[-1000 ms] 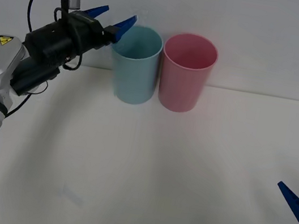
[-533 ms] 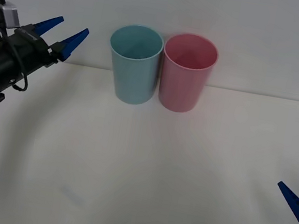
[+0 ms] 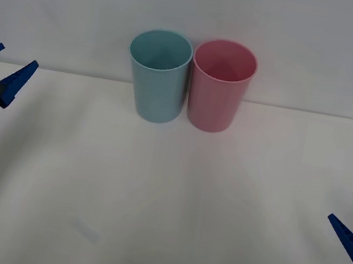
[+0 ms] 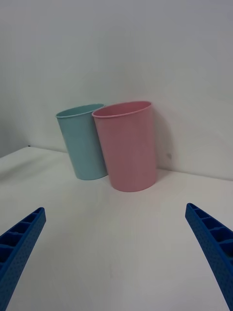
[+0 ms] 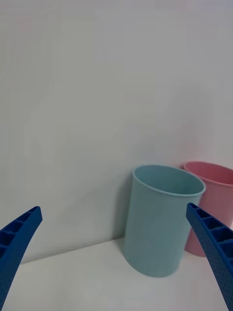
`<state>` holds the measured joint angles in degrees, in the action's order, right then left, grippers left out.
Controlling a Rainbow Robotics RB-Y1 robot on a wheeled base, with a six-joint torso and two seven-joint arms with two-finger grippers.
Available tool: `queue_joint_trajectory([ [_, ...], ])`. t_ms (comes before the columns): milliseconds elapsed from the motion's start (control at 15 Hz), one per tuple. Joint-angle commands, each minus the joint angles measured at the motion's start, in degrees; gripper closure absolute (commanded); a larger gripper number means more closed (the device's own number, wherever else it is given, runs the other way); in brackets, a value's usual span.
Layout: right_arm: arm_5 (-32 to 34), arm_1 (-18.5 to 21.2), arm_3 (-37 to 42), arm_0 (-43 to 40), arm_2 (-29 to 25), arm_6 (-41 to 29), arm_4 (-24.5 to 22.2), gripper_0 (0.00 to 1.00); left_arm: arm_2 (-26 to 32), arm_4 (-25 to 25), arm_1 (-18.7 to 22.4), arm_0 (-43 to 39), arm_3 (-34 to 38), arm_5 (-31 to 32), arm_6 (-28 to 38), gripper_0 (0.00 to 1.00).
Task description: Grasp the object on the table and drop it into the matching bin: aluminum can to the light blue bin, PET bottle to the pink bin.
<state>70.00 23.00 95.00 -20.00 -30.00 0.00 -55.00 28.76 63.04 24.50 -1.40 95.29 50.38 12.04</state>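
At the far middle of the white table, upright and side by side: light blue bin on the left, pink bin on the right, walls touching or very nearly so. Off at the left edge, raised above the surface, left gripper with blue fingers spread wide and nothing between them. Down at the near right edge, right gripper, likewise spread and empty, well apart from both bins.

As for the aluminum can: cannot tell where it is. Possibly lying down inside the light blue bin, behind its wall, though the dim interior gives no proof. Hence no telling which way its silver top points, nor whether its long axis stands upright or lies over.

Nothing on the open surface except a faint pale mark near the left front, too slight to identify.

Risks from here, as a judgement:
- Swinging either arm across the far middle and clipping a rim; tall, tapered, light bins, so likely to tip, and one toppling would knock its neighbour.
- Taking the faint mark for something to grasp and closing on bare table.
- Assuming the drop complete without looking down into the blue bin.
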Motion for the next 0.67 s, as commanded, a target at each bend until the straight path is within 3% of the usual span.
queue_joint_trajectory([
  [67,0.00,0.00,0.00,0.00,0.00,0.00,0.00,0.00,1.12,-5.12,3.09,-6.25,0.60,0.51,-5.63,0.00],
  [267,0.00,0.00,0.00,0.00,0.00,0.00,0.00,0.00,2.97,-10.04,6.78,-13.19,0.60,2.71,-11.25,0.00],
  [667,0.00,0.00,0.00,0.00,0.00,0.00,0.00,0.00,7.10,-13.82,7.66,-21.80,0.60,7.90,-12.66,0.00],
])
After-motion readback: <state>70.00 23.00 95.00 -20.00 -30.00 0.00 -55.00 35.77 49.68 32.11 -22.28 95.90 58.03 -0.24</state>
